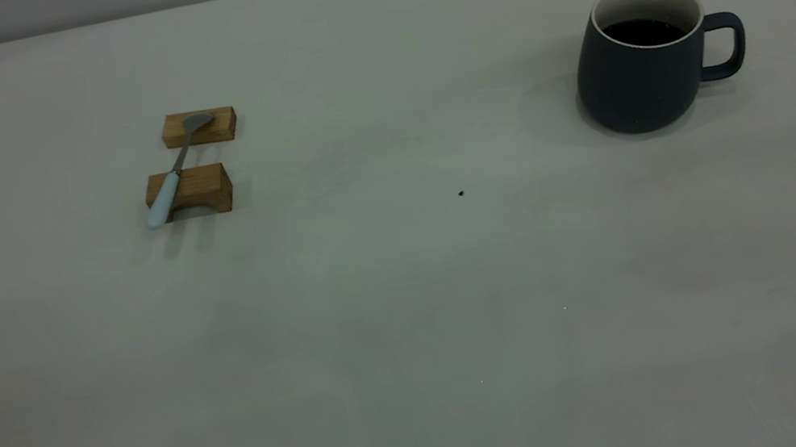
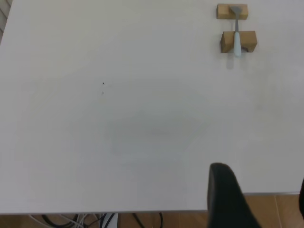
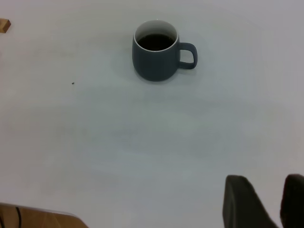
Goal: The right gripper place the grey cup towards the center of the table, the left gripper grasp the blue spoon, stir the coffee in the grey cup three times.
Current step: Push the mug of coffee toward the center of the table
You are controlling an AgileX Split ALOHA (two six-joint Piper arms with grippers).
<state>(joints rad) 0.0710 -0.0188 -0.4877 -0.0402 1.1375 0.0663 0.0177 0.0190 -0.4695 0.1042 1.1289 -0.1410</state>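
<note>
**Start state: both arms held back, cup and spoon waiting untouched**

You are looking at the grey cup (image 1: 640, 70) sitting upright at about 2 o'clock on the table (image 1: 415, 319), handle pointing away from the centre toward the right edge. The coffee (image 1: 647, 31) is lying dark and level below the white rim. That handle side is facing the right arm's reach, which probably suits a pull toward the middle.

The blue spoon (image 1: 171, 180) is resting at about 10 o'clock, bridged across two wooden blocks (image 1: 195, 161): bowl on the far block, pale handle overhanging the near one. This is keeping the handle lifted off the surface, likely so that fingers can close under it.

The right gripper (image 3: 266, 202) is hanging near the table's edge, well apart from the cup; its jaws are standing apart and empty. The left gripper (image 2: 259, 199) is hanging at its own edge, well apart from the spoon, jaws also apart.

The table is showing plain, pale and matte, with a dark speck (image 1: 461, 193) near the centre. Cables (image 2: 95, 221) are trailing on a brown floor beyond the edge.
</note>
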